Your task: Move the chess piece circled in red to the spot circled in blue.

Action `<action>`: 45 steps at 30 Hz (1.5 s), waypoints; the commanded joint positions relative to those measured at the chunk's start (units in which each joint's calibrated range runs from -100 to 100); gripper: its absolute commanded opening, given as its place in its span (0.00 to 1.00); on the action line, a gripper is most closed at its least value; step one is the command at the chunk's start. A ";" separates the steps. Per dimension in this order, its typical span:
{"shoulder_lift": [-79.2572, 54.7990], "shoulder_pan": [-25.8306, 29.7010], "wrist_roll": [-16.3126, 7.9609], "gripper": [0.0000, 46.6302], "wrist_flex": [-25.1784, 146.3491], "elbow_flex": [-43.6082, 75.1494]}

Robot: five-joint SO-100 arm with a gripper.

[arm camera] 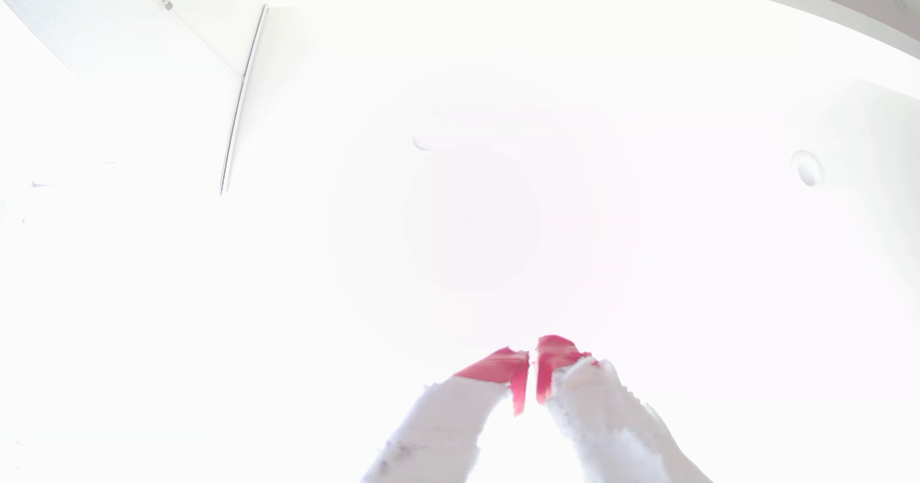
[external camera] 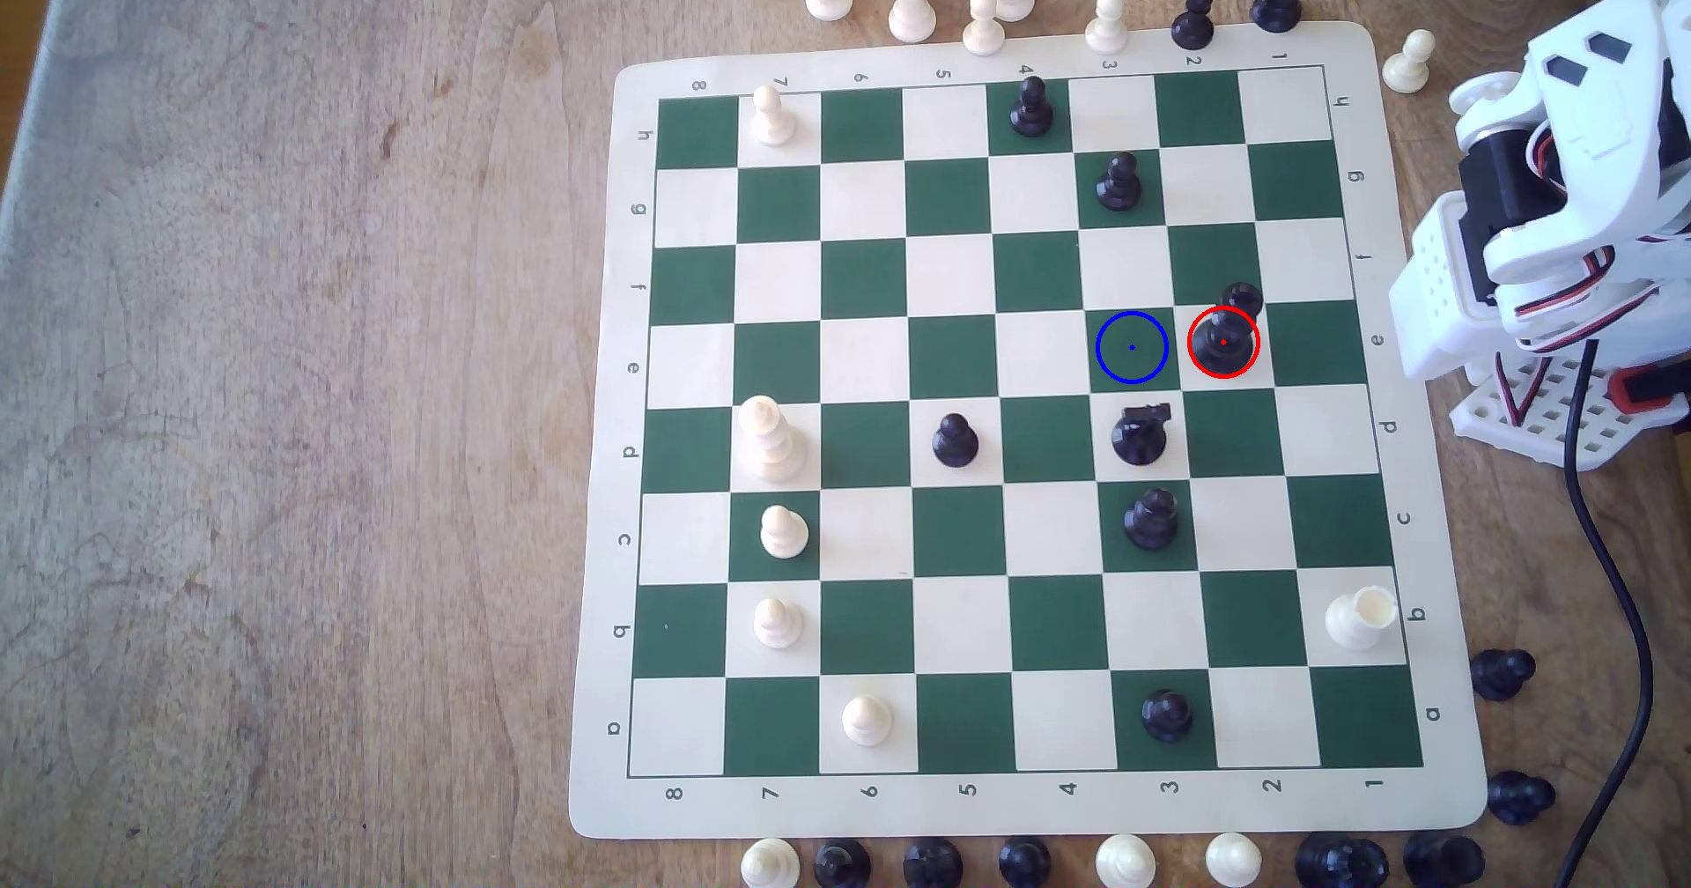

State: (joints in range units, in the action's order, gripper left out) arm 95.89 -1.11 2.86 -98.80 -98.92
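Hand [arm camera: 531, 358] closed, empty; chess piece [external camera: 1223, 342] elsewhere, untouched.

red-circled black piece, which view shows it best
The exterior view. There the black piece stands upright in its red ring on a cream square, just to the exterior view's right of the blue-ringed green square. The wrist view is washed out white and gives nothing of the piece, just the red-tipped fingers, nearly closed.

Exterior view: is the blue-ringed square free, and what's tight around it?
The spot is bare. The chess piece stands on the neighbouring square at the exterior view's right; the black knight sits just below. Squares to its left are open.
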 commanded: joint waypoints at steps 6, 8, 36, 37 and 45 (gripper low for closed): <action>-0.05 0.44 0.10 0.00 11.58 -0.18; -0.05 0.13 0.10 0.00 17.56 0.73; -9.48 -8.79 -2.49 0.04 151.55 44.16; -10.92 -8.94 -2.49 0.03 154.17 46.15; -19.58 -6.29 1.76 0.27 178.41 56.40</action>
State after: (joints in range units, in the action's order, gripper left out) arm 77.63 -7.67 1.64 72.03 -46.95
